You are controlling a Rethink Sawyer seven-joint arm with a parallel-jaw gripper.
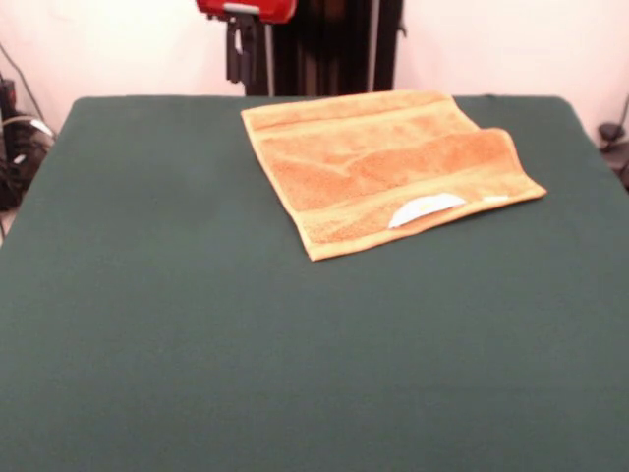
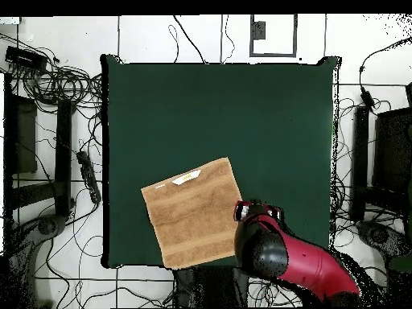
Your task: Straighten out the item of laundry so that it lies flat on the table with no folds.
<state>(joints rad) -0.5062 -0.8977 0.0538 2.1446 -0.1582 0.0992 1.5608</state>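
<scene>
The orange-tan terry towel (image 1: 378, 167) lies near the far edge of the dark green surface (image 1: 197, 324), close to the robot's pedestal. In the front view its near border appears flat, with the white sewn label (image 1: 425, 208) showing on that strip and a raised ripple running across the pile behind it. In the overhead view the towel (image 2: 195, 213) looks like a slightly rotated rectangle, its label (image 2: 187, 177) at the edge away from the base.

The red and black arm (image 2: 302, 261) hangs over the surface's base-side edge, with the tool (image 2: 256, 212) just beside the towel's corner; I cannot tell whether it is open or closed.

The job seems unfinished: that ripple wants smoothing out. The risks, as I judge them: a pinch taking too much cloth would drag the whole towel instead of smoothing it, and a pull toward the base could slide the cloth off the nearby edge.
</scene>
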